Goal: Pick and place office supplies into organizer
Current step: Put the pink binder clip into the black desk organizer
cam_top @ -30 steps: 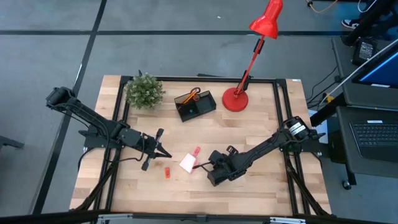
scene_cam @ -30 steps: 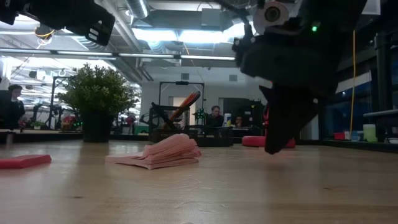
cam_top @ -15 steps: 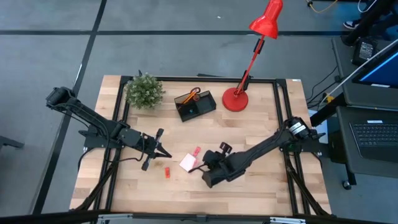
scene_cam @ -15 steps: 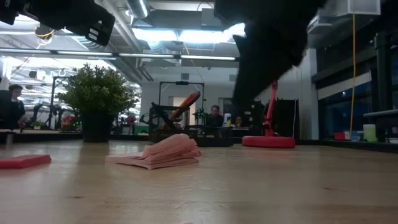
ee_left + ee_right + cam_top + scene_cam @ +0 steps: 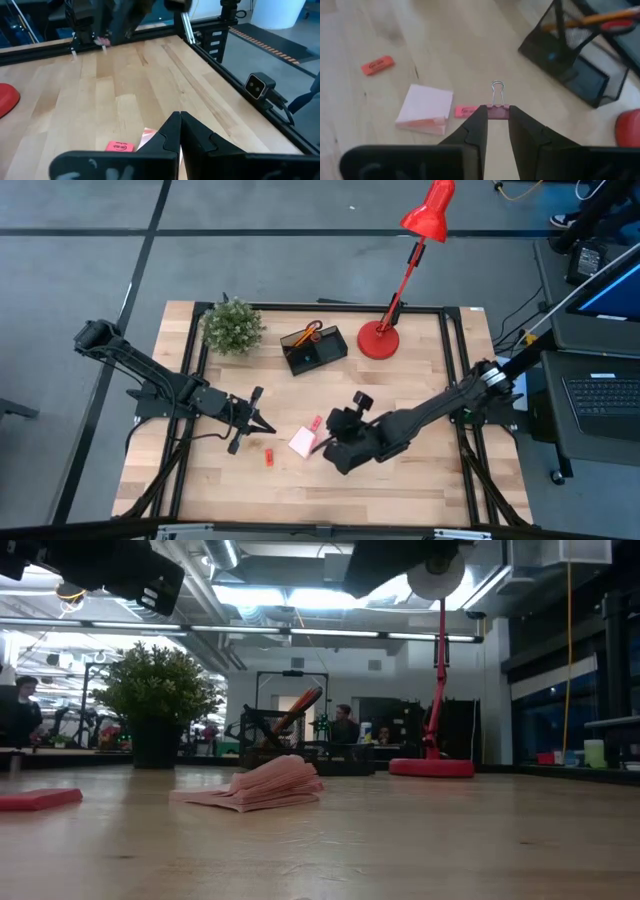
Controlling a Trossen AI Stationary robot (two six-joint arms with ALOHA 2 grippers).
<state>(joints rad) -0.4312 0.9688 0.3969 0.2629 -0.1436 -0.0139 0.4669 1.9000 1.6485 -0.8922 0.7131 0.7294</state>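
The right gripper (image 5: 494, 114) is clamped on a small binder clip (image 5: 496, 102). The clip body sits between the fingertips; its wire handles project forward of them. The gripper is raised clear of the table (image 5: 420, 485).

Below and ahead of the right gripper lie a pink note pad (image 5: 426, 107) and, just beside the pad, a small pink eraser (image 5: 465, 110). A red eraser (image 5: 377, 65) lies farther off, beyond the pad. The organizer (image 5: 580, 65), a black mesh box, stands ahead of the gripper and to one side, well apart from it. It already holds scissors (image 5: 313, 330) and an orange pencil (image 5: 590, 19).

The left gripper (image 5: 179, 131) is closed and empty. It waits above the table near the red eraser.

Judged step: carry the clip to the organizer and release it.

Failure risks:
- Grip slip. The fingertips hold only the narrow clip body. A fast swing may rotate or drop the clip.
- Rim contact. A low approach may strike the mesh wall and shift the organizer.
- Obstruction. The pencil and scissor handles rise above the rim and may deflect the clip on release.
- Early release. The clip may bounce off the table.
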